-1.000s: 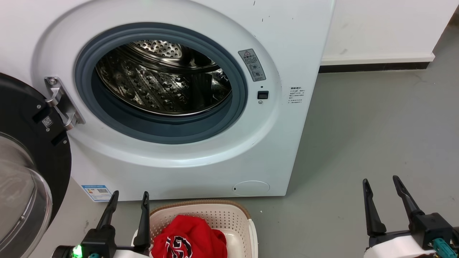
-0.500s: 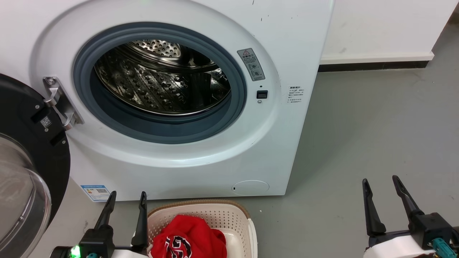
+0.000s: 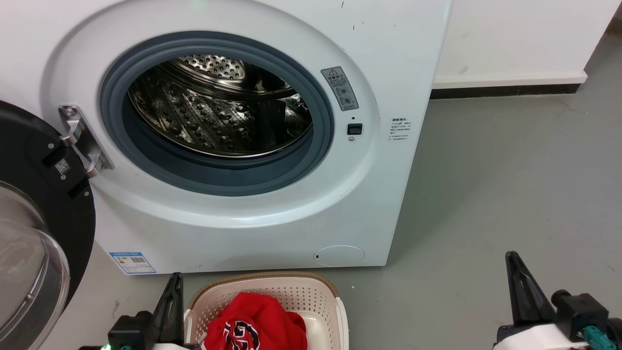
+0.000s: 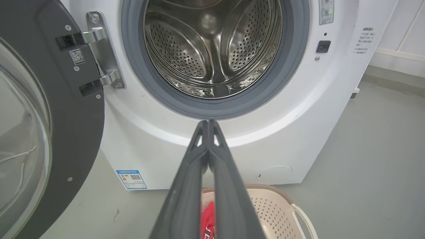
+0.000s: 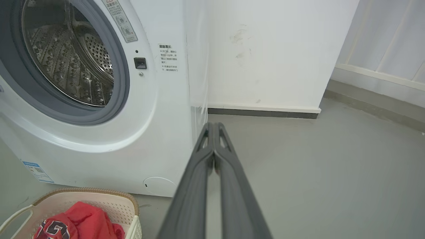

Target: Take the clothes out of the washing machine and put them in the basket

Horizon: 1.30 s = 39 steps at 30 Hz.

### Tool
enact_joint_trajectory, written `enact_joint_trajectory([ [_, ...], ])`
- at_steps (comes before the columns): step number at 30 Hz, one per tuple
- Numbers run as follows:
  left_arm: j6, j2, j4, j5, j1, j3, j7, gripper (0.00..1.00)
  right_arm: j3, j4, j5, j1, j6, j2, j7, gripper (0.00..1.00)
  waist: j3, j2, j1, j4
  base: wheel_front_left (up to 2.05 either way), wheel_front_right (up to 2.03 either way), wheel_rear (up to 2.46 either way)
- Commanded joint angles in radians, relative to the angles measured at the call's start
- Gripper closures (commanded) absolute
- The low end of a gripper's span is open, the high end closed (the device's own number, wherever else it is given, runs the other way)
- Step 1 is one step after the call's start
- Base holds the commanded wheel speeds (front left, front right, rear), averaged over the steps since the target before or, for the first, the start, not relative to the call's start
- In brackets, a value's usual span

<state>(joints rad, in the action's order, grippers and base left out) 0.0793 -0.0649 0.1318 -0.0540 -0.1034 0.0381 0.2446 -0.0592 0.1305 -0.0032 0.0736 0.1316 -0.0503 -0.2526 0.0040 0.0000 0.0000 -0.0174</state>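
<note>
The white washing machine (image 3: 272, 228) stands with its dark glass door (image 3: 43, 233) swung open to the left. Its steel drum (image 3: 218, 107) holds no fabric that I can see. The red clothes (image 3: 255, 323) lie bunched in the cream basket (image 3: 311, 287) on the floor in front of the machine; a black-and-white numeral shows on top. My left gripper (image 3: 175, 282) is shut with nothing in it, just left of the basket. My right gripper (image 3: 515, 265) is shut and empty too, low at the right over bare floor. Both wrist views show the fingers (image 4: 209, 156) pressed together.
Grey floor (image 3: 510, 184) stretches to the right of the machine up to a white wall with a dark skirting (image 3: 505, 90). The open door takes up the left side. The basket's white handle (image 4: 303, 219) sticks out on its right.
Both grippers have gone from open to shut and dropped lower in the head view. The clothes and basket have stayed put.
</note>
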Motion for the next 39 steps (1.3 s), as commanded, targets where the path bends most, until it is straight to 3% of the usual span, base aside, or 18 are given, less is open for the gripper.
enact_joint_trajectory([
  [1,0.002,-0.004,-0.005,-0.041,0.020,0.011,-0.011,1.00,-0.003,-0.010,0.048,-0.012,0.000,0.000,0.008,1.00,0.000,0.0000,0.0000,0.000,0.00,0.00,0.00],
  [19,0.014,0.000,0.015,-0.403,0.062,0.021,-0.089,1.00,-0.015,0.016,0.419,-0.055,0.000,0.000,0.092,1.00,0.000,0.0000,0.0000,0.003,0.00,0.00,0.00],
  [39,0.025,0.003,0.040,-0.708,0.105,0.035,-0.160,1.00,-0.026,0.041,0.735,-0.091,0.000,0.000,0.165,1.00,0.000,0.0000,0.0000,0.005,0.00,0.00,0.00],
])
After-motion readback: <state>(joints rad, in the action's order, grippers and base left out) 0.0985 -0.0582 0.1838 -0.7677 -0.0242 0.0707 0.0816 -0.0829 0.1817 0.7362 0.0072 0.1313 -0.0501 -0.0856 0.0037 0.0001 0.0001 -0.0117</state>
